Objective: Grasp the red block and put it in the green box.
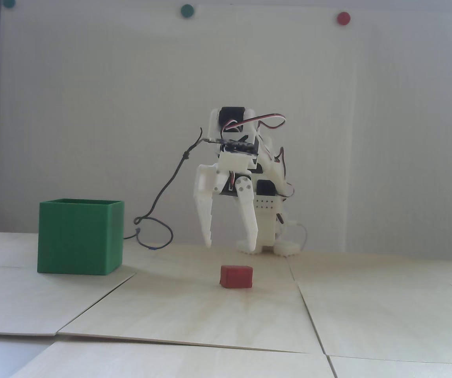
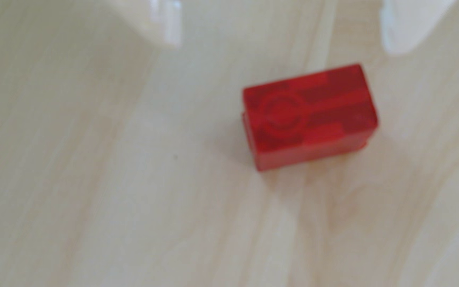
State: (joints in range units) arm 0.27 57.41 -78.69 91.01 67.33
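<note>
The red block (image 1: 236,276) lies on the pale wooden table, small and rectangular. In the wrist view the red block (image 2: 309,116) sits right of centre, its long side tilted a little. My white gripper (image 1: 230,249) hangs open just above and behind the block, fingers pointing down and partly spread, holding nothing. In the wrist view the gripper (image 2: 283,45) shows only as two blurred white fingertips (image 2: 167,24) at the top edge, with the block below the gap. The green box (image 1: 80,236) stands upright on the table at the left, well apart from the gripper.
The arm's white base (image 1: 273,236) stands behind the block. A dark cable (image 1: 159,204) loops from the arm down to the table beside the box. The table is made of wooden panels with seams (image 1: 308,311). Coloured round dots sit on the white wall.
</note>
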